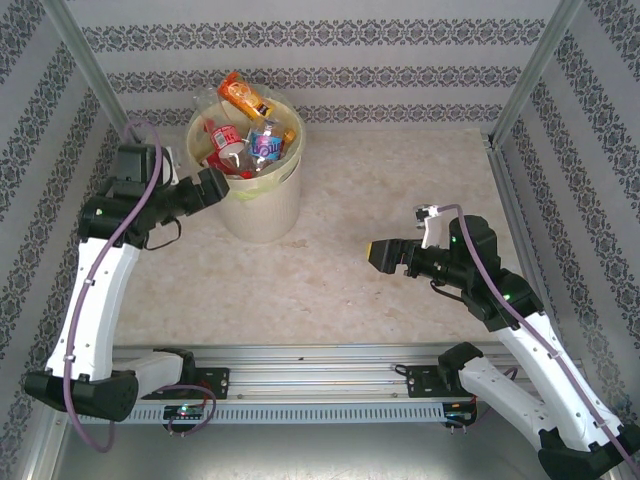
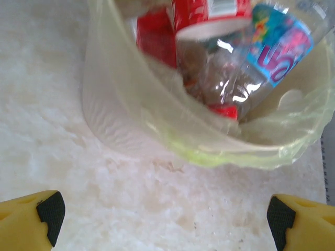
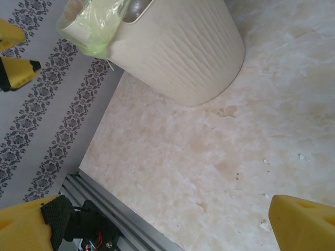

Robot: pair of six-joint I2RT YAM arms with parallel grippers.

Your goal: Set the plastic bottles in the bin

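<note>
Beside bin [image 1: 266, 212] | left gripper [image 1: 222, 186], jaws wide | plastic bottles [image 1: 262, 144] inside bin

Fingers spread wide, nothing held: left hand [image 1: 212, 187], right hand [image 1: 381, 254].

In the left wrist view the round cream-white plastic bin [image 2: 112, 104] ran off the top and right edges, and the crushed plastic bottles [image 2: 220, 78] inside it were blurred and cropped. From above, bottles deeper in the bin lay hidden under the top ones.
</note>
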